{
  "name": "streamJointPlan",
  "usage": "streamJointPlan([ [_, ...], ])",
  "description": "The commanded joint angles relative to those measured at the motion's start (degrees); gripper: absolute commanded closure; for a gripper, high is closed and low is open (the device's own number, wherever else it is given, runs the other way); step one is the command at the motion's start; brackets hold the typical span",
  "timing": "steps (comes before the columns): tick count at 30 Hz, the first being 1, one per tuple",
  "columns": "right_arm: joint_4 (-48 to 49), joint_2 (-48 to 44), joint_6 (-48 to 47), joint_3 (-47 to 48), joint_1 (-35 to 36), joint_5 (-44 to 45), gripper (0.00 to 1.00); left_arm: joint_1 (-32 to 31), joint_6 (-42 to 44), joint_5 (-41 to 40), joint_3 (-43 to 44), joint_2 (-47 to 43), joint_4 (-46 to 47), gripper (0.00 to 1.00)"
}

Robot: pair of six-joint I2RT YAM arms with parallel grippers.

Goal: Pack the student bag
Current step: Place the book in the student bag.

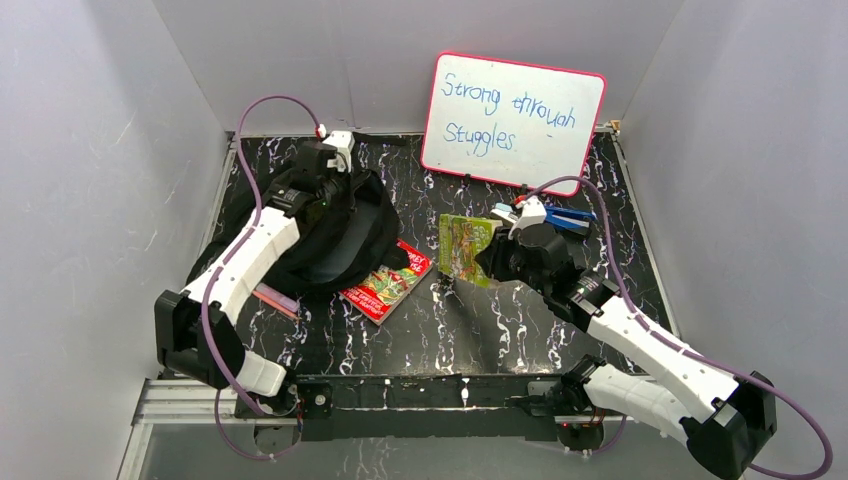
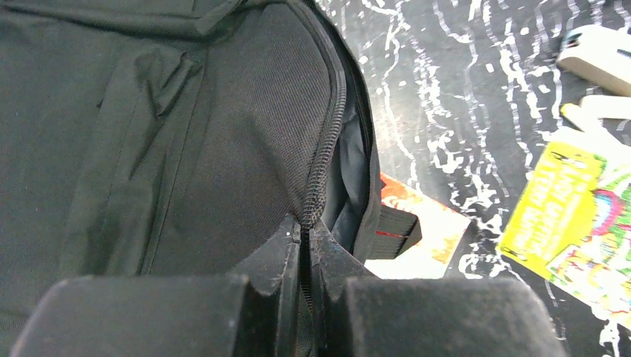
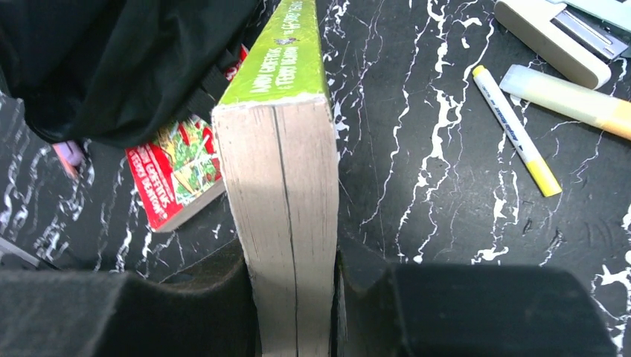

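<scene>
A: Logging the surface first?

B: Logging a black tabletop (image 1: 480, 330) veined in white, closed in on three sides by plain pale grey walls (image 1: 90, 200). Noting a metal rail (image 1: 200, 400) along the near edge, by the arm bases.

A: Recording anything against the back wall?

B: Recording a pink-framed whiteboard (image 1: 512, 120) leaning there, reading "Strong through Stuggles" in blue.

A: Placing the student bag?

B: Placing the student bag (image 1: 345, 240) on the left half of the table, slumped, partly covering a red book (image 1: 388, 283) and a pink item (image 1: 275, 298) at its near edge. Finding the left gripper (image 2: 305, 238) pressed together on the bag's zip edge, beside the gaping opening.

A: Checking the right side?

B: Finding the right gripper (image 3: 290, 260) clamping a green book (image 3: 286, 149) by its covers, page edges facing the wrist camera. Noting a yellow-capped marker (image 3: 517, 130), a pale highlighter (image 3: 569, 97) and a beige stapler (image 3: 554, 41) lying loose on the marble beyond it.
</scene>
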Motion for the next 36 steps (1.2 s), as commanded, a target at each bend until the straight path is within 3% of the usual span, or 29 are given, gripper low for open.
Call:
streamJointPlan([
  [1, 11.72, -3.54, 9.37, -0.68, 0.21, 3.37, 1.0, -0.67, -2.16, 6.21, 7.17, -1.72, -3.43, 1.0],
  [8, 23.59, -5.73, 19.94, -3.32, 0.23, -2.79, 1.0, -1.73, -2.49, 5.43, 15.66, 0.09, -8.7, 1.0],
  [15, 36.16, -1.61, 28.63, -1.23, 0.25, -10.31, 1.0, -1.73, -0.9, 4.15, 16.92, -0.22, -8.62, 1.0],
  [28, 41.37, 13.91, 41.74, 0.99, 0.28, -9.02, 1.0, -2.35, -0.74, 4.54, 23.49, 2.13, -6.42, 1.0],
  [36, 46.09, 24.06, 43.96, 5.36, 0.35, -10.1, 1.0, -4.54, -0.28, 4.76, 23.28, 2.82, -6.07, 1.0],
])
